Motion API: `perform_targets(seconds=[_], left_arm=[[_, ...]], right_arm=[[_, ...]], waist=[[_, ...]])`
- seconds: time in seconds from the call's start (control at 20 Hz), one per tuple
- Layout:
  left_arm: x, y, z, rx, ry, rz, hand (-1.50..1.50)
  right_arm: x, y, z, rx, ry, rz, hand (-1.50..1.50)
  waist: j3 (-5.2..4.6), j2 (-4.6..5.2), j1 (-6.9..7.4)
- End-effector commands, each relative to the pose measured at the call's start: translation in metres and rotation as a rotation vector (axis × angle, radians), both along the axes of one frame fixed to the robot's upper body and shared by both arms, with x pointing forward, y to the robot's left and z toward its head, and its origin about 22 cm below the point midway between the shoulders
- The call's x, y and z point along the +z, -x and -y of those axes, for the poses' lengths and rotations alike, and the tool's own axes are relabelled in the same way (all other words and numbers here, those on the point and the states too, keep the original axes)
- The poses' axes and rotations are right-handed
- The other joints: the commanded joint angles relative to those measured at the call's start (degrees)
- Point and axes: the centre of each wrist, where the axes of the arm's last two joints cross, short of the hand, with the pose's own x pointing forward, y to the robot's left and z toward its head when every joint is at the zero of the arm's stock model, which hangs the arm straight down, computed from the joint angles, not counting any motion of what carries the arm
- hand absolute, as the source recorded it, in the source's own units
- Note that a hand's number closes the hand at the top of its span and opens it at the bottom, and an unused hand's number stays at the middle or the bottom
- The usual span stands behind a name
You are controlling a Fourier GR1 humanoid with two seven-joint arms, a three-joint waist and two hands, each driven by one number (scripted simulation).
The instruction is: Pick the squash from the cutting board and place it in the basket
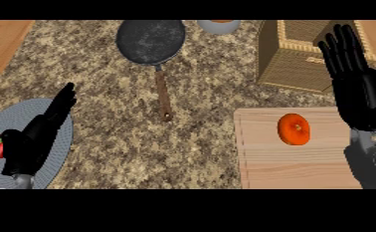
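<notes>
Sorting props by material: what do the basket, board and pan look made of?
Basket: woven wicker, tan, with ribbed weave on its walls. Board: pale matte wood, faint grain lines. Pan: dark speckled metal, perhaps cast iron, with a brown handle, likely wood.

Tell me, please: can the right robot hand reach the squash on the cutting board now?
Probably yes. The right robot hand is open beside the squash, and nothing lies between them on the cutting board.
</notes>
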Motion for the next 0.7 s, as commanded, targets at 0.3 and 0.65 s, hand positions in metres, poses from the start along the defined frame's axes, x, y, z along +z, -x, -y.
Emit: perform_targets(seconds=[0.3,0.65], left_arm=[[0.006,-0.022,0.008,0.021,0.11,-0.003,0.0],[-0.004,-0.046,-0.013,0.131,0.159,-0.047,0.0]], right_arm=[[0.08,-0.025,-0.04,0.792,0.23,0.345,1.5],[0.002,0.019,-0.055,1.08,0.21,0.502,-1.5]], waist=[[-0.8,0.97,5.71],[-0.63,0.4,-0.96]])
